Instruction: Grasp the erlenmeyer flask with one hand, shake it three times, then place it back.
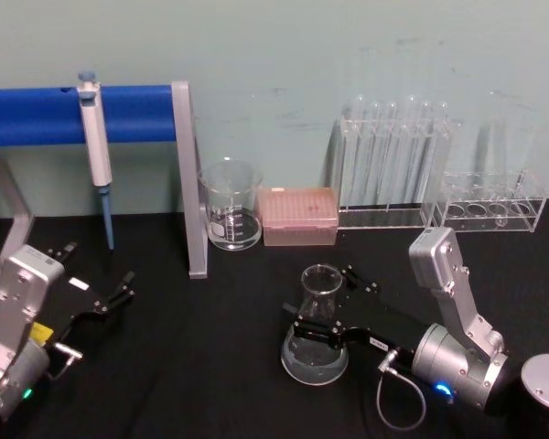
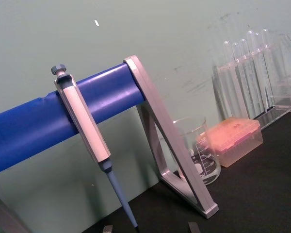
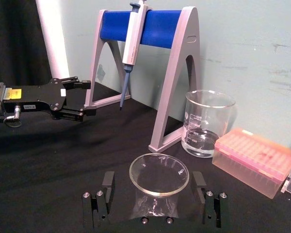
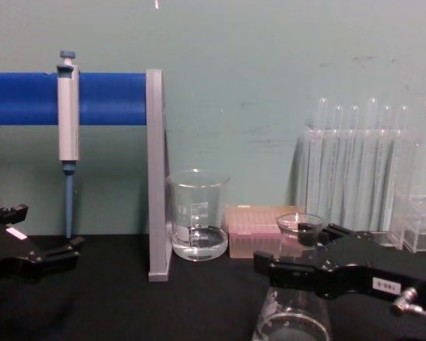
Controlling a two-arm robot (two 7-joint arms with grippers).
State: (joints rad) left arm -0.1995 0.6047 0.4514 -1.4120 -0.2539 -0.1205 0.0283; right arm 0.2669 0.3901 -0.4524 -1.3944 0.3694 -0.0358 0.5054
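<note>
Head view: right hand (image 1: 322, 298) lower centre, jaws wide, straddling neck of upright erlenmeyer flask (image 1: 313, 362) on bench (image 1: 210, 366); left hand (image 1: 101, 267) lower left, fingers spread, empty.

The flask (image 1: 322, 291), a beaker (image 1: 231, 206), a pink box (image 1: 298, 216), a tube rack (image 1: 391, 174) and a stand (image 1: 190, 183) are set on the black table (image 1: 192, 366).

The table (image 1: 192, 384) is seen from above in the head view, level in the chest view. The stand (image 2: 29, 126) is faced closely from the left wrist, the flask (image 3: 159, 194) from the right. The beaker (image 1: 231, 206) is shared by all.
</note>
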